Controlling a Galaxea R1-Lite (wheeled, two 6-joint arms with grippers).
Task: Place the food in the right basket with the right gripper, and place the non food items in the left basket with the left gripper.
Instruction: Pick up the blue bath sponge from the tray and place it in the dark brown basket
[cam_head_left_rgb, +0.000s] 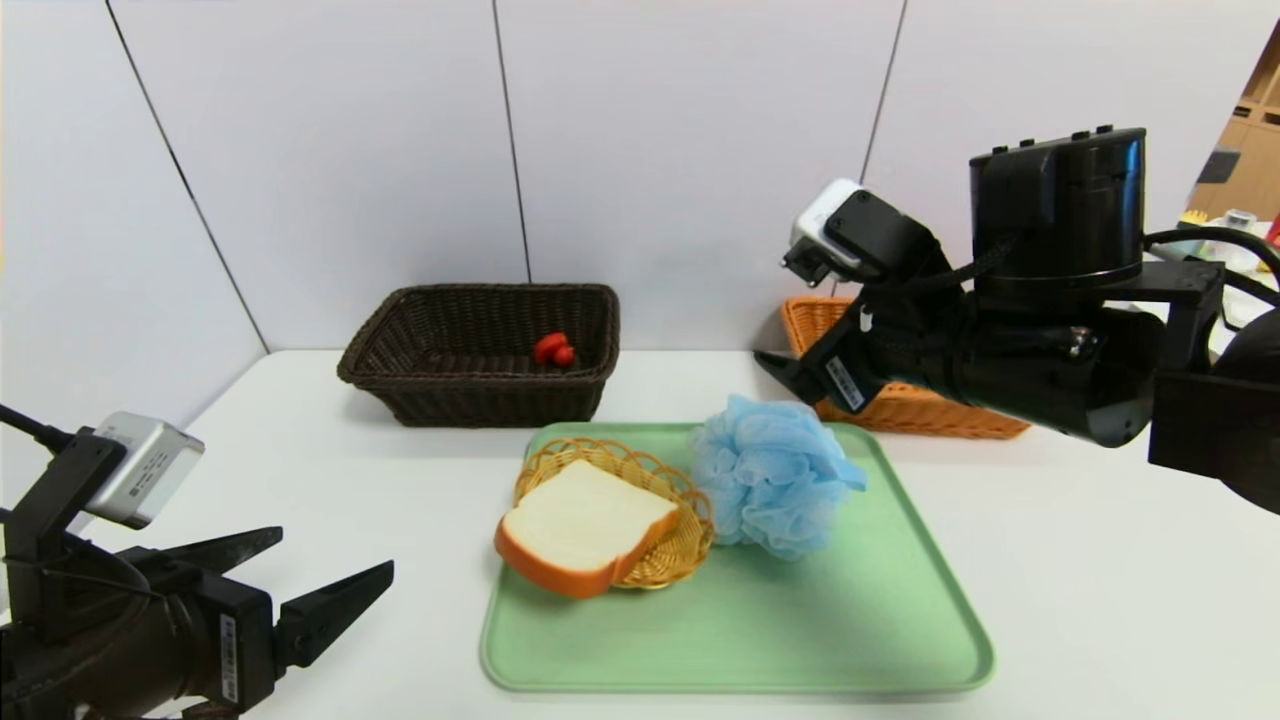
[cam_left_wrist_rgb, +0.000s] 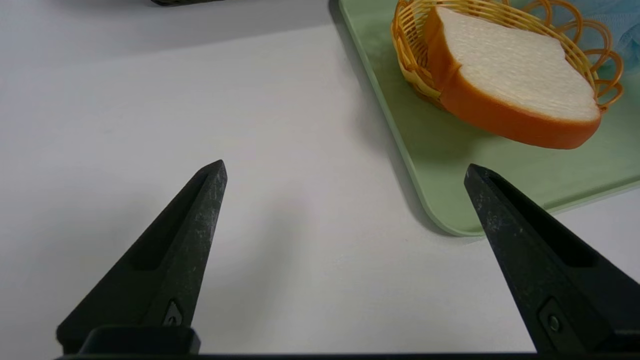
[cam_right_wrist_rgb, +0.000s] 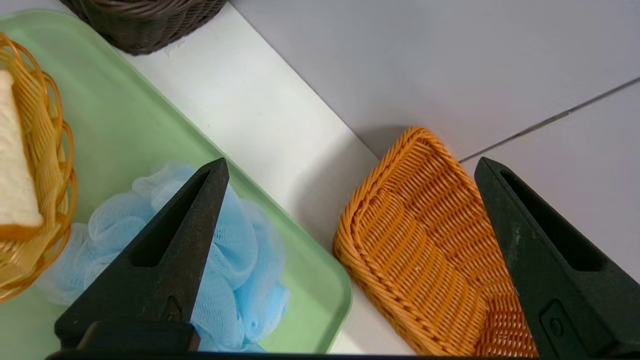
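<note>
A slice of bread (cam_head_left_rgb: 585, 525) with an orange crust leans in a small yellow wicker dish (cam_head_left_rgb: 690, 515) on the green tray (cam_head_left_rgb: 760, 620). Beside it on the tray lies a blue mesh bath pouf (cam_head_left_rgb: 770, 475). The dark brown basket (cam_head_left_rgb: 480, 395) at the back left holds a small red item (cam_head_left_rgb: 553, 348). The orange basket (cam_head_left_rgb: 930, 412) stands at the back right. My right gripper (cam_right_wrist_rgb: 350, 162) hangs open and empty in the air over the tray's far right corner and the orange basket (cam_right_wrist_rgb: 425, 240). My left gripper (cam_left_wrist_rgb: 344, 165) rests open and empty low over the table, left of the tray (cam_left_wrist_rgb: 450, 165).
White panel walls close off the table at the back and left. Bare white tabletop lies between the left gripper (cam_head_left_rgb: 335, 553) and the tray, and to the right of the tray. The right arm's bulk hides much of the orange basket in the head view.
</note>
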